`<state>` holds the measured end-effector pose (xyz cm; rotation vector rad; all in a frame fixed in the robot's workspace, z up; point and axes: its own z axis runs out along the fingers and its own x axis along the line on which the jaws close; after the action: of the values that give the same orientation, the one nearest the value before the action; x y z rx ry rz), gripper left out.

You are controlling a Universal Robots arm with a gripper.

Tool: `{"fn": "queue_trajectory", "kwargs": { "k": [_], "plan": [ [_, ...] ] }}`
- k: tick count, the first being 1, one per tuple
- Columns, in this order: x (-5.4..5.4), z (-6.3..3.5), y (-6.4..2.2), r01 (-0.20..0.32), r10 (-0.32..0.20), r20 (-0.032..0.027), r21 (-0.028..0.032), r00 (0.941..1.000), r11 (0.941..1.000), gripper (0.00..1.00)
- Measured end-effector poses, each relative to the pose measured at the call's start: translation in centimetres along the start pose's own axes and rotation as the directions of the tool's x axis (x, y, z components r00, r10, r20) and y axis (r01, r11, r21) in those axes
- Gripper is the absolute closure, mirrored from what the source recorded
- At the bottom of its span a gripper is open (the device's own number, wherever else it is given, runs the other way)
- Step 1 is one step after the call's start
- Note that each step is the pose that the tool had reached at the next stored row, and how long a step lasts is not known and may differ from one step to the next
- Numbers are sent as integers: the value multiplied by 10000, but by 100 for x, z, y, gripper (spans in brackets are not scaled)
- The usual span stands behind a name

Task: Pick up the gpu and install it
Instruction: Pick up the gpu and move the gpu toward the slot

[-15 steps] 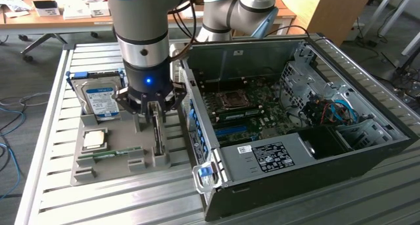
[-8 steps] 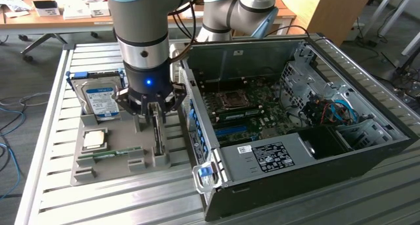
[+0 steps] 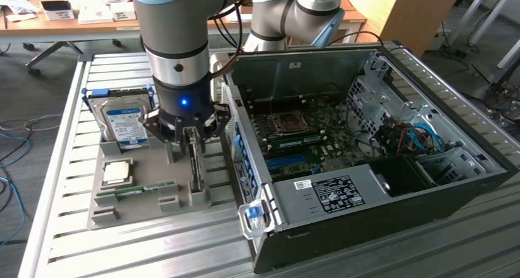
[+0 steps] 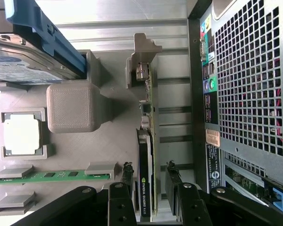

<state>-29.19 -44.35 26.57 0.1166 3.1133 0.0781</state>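
Tool (image 3: 189, 145) apart, straddling gpu (image 4: 145, 183) – not clamped. Card on edge in tray (image 3: 150, 171) – prob. stiff, light, fragile; grip across cooler faces, avoid bare PCB.

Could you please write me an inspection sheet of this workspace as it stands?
Surface: slatted metal table carrying a grey holder tray and an open computer case.
Job's things: gpu standing on edge in a tray slot, not installed.
Clutter: hard drive, processor and memory stick in the tray.
Grippers: gripper open, fingers on either side of the gpu.
Cables: blue cables inside the case; loose cables on the floor at the exterior view's left.
Surroundings: desk with boxes behind.
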Motion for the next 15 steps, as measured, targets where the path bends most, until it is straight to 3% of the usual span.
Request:
{"fn": "queue_trajectory", "kwargs": {
  "k": [15],
  "plan": [
    [0, 25, -1, 0, 0, 1, -2, 10000, 10000, 58]
  ]
}}
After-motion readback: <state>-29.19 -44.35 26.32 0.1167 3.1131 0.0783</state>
